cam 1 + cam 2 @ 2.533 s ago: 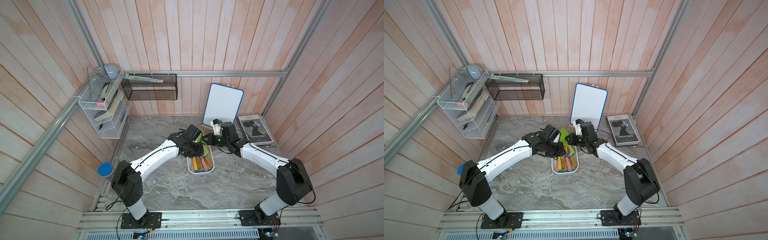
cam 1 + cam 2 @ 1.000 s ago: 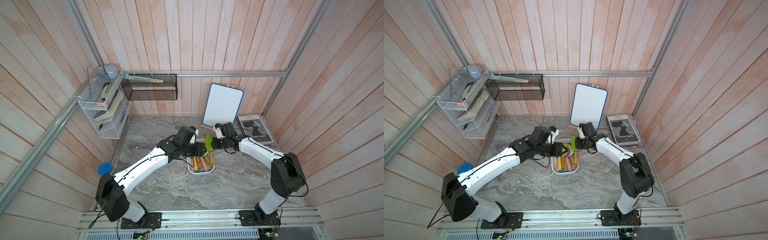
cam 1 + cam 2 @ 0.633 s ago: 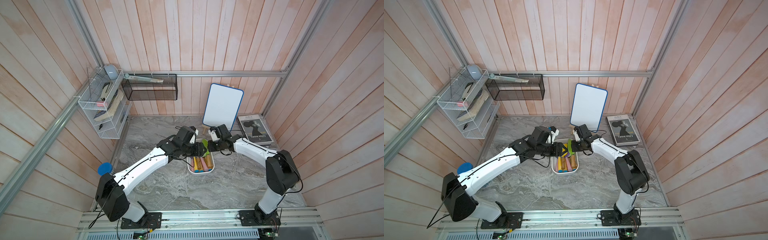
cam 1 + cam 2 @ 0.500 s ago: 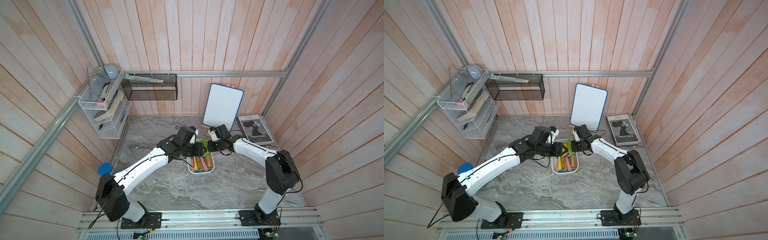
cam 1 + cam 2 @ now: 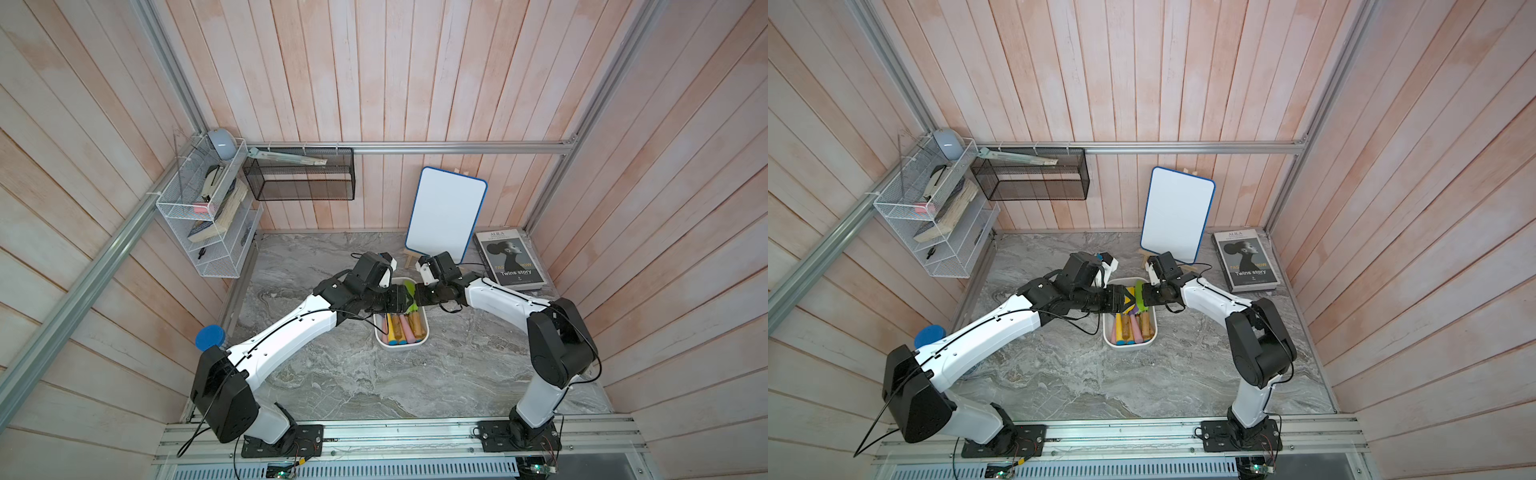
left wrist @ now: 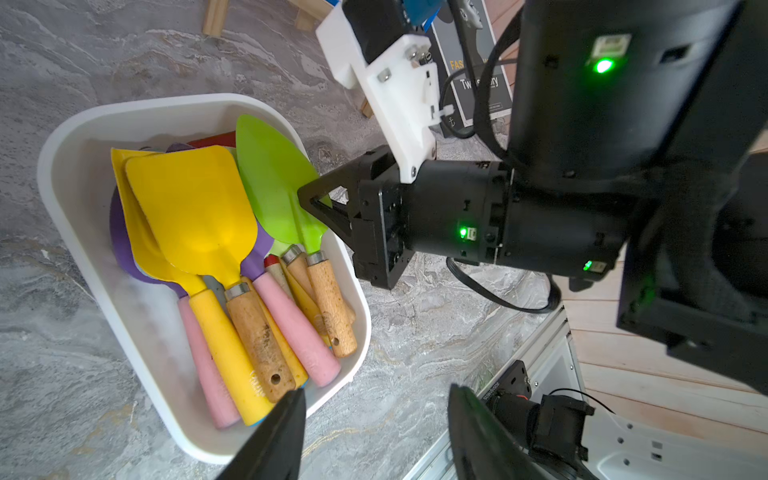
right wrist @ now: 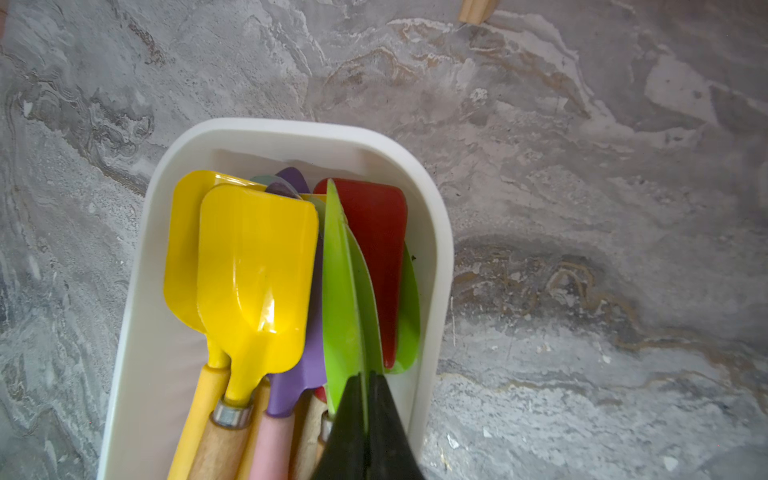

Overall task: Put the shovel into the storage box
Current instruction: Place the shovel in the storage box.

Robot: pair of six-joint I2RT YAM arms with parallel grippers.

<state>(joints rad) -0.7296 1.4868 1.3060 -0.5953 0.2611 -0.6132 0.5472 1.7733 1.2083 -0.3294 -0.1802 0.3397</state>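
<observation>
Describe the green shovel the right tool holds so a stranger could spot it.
On the marble table, find the white storage box of toy shovels. Beside the yellow blades, the green shovel alone tilts on edge, pinched by the shut right tool.

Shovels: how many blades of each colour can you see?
Yellow blades: 2
Purple blades: 2
Green blades: 2, one pinched by the right tool
Red blade: 1
Pale blade, mostly hidden: 1
Total: 8 seen; more may hide underneath
</observation>
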